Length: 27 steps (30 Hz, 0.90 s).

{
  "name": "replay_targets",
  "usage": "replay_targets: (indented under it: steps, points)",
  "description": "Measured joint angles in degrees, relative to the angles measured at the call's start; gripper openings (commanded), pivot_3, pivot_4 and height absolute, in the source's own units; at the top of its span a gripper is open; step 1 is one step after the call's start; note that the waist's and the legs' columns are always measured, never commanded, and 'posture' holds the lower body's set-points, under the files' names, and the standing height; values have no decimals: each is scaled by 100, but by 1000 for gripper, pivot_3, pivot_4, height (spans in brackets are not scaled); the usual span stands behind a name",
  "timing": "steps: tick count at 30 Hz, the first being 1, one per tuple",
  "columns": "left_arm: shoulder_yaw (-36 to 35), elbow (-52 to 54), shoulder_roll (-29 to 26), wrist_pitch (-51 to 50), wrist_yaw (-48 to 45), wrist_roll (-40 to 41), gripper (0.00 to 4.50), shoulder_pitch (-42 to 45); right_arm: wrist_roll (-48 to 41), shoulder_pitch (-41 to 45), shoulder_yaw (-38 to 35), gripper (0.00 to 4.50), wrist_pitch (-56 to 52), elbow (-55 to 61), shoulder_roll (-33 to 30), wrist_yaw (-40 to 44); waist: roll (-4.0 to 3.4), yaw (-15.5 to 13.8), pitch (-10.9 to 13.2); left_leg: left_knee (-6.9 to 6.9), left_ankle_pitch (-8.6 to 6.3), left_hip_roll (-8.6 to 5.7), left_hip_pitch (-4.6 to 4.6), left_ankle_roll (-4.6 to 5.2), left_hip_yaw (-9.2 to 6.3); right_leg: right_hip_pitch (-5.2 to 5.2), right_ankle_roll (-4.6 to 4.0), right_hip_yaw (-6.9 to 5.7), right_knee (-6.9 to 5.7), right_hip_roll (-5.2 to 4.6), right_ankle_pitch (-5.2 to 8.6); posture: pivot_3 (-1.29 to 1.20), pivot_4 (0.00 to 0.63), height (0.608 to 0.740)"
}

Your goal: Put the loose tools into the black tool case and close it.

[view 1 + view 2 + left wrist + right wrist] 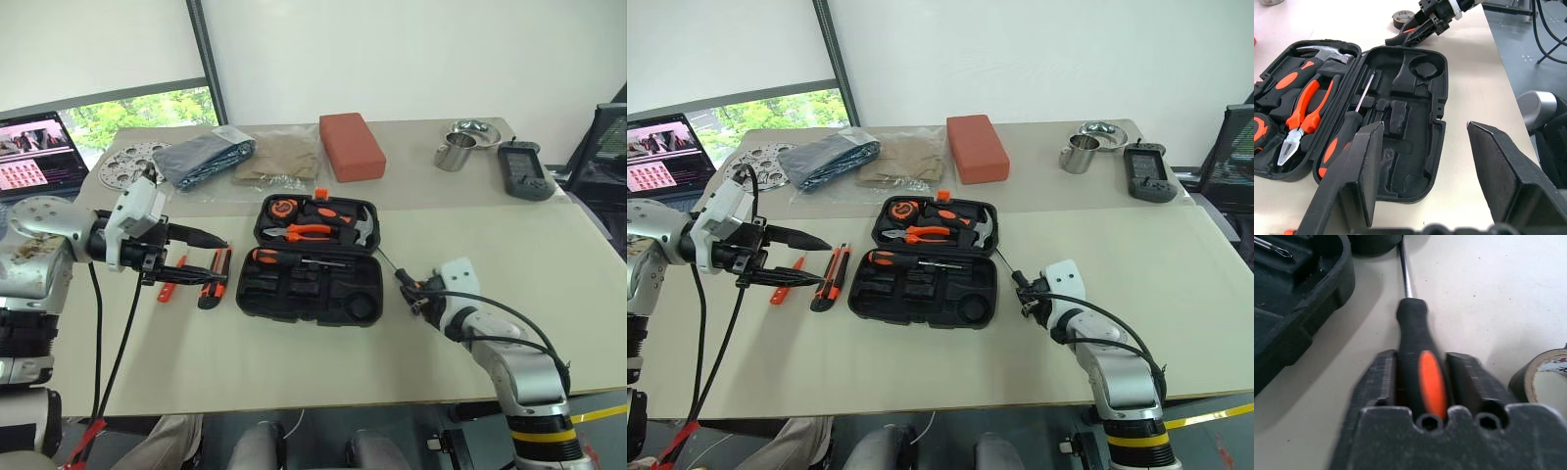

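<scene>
The black tool case (pixel 312 262) lies open near the middle of the beige tabletop (pixel 294 362), a moulded hard-plastic clamshell with shaped recesses and an orange latch at its far edge; no lettering on it can be read. Its far half carries a steel-headed hammer (pixel 361 223), orange-handled pliers (pixel 302 233) and an orange-and-black tape measure (pixel 284 208); the near half holds one orange-and-black screwdriver (pixel 294 259) lying across the case, its other slots bare. Just right of the case, the right claw (pixel 1426 377) is closed on the black rubbery handle of a second screwdriver (pixel 1418 352), which bears an orange oval inlay; its slim steel shaft points away from the robot toward the case's right corner. A small grey tape roll (pixel 1542 377) lies just beside that claw. Left of the case lie an orange-black utility knife (pixel 215 277) and a small all-orange screwdriver (pixel 172 278), both long axis roughly front to back. The left claw (pixel 211 253) hovers above them, jaws wide and empty, pointing toward the case.
</scene>
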<state>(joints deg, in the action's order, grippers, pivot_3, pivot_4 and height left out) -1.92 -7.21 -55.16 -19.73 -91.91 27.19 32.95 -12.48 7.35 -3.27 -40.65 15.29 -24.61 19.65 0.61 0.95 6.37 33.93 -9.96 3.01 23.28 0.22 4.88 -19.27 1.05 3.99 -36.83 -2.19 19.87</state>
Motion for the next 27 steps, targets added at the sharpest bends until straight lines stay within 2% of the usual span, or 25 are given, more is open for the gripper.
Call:
replay_targets:
  steps: [6,10,16,20,27]
  points:
    - [-251,22,-37,-33,186,19,2900,-363,174,302,-355,1035,473,25,227,-535,0,23,1,-3,0,3,0,0,3,-6,0,1,-4,0,0,0,150,740]
    - [-587,174,-162,-180,366,121,2900,-746,211,643,-434,1034,1169,23,221,-405,-1,45,2,-5,0,8,0,0,3,-7,0,1,-5,0,0,0,150,740]
    - [-1152,605,-297,-458,713,358,2900,-1262,217,1236,610,1033,2408,-427,-364,1483,2,75,5,-5,0,18,-6,0,4,-3,0,-1,-5,4,0,0,150,740]
    - [-1622,900,-369,-666,939,470,2900,-1807,425,1911,1453,1033,3230,-1720,-668,2915,2,112,10,-2,0,23,-9,0,12,-4,-2,0,-6,-1,-1,0,150,740]
    - [-2244,1586,-390,-957,1236,705,2900,-2756,914,2937,2101,1033,4696,-3815,-606,4250,2,121,14,-3,0,45,-17,-1,22,-3,-4,-6,-12,5,-1,0,150,740]
